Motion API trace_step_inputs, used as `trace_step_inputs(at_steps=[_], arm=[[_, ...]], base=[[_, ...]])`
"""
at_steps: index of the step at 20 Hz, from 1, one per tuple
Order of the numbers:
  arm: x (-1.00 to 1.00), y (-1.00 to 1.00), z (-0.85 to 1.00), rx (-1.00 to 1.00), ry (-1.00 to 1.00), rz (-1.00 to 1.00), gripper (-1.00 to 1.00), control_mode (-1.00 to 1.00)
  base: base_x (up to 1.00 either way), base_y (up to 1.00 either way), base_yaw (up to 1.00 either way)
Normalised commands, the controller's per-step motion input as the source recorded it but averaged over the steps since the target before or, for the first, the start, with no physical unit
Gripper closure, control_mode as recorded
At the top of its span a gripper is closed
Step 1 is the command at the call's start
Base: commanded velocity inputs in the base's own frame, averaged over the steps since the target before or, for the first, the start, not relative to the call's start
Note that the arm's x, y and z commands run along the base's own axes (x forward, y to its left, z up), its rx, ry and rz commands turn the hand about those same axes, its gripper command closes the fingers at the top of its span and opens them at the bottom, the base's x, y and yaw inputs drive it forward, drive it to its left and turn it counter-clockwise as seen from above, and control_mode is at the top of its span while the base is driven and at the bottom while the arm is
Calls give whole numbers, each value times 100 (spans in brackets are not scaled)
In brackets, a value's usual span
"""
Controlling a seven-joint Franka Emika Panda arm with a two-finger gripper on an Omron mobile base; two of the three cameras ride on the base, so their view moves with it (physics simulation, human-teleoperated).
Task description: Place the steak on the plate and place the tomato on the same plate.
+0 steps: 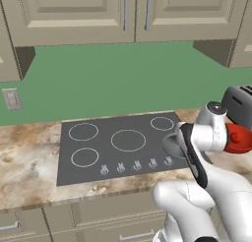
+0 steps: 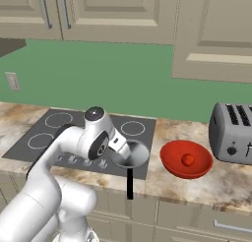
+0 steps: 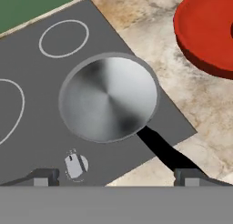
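A simulated kitchen's mottled stone surface (image 2: 162,184) is carrying a black cooktop (image 1: 113,145) beneath beige cabinets (image 1: 78,12) and a green wall (image 1: 118,78). The hand (image 3: 116,177), its fingers spread wide and gripping nothing, is hovering over a small grey pan (image 3: 108,98) sitting on the cooktop's right edge. The tomato (image 2: 187,160) is lying inside a red bowl (image 2: 177,167), just beside a silver toaster (image 2: 231,133).

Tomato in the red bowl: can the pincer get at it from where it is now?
Probably yes. The tomato lies uncovered in the open red bowl, beside the pan. The pincer hangs open over the pan, nothing between; only the bowl's wall may crowd the fingers.
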Motion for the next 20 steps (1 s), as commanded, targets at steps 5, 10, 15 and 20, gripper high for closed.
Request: trace_step_inputs(at_steps=[5,10,15,20], arm=[[0,-76,13,-2,2,-8,-100,-100],[0,-75,18,-2,0,-8,-100,-100],[0,-70,19,-1,0,-4,-100,-100],[9,-55,1,0,0,-1,-100,-100]], base=[[0,0,0],[0,0,0],[0,0,0],[0,0,0]])
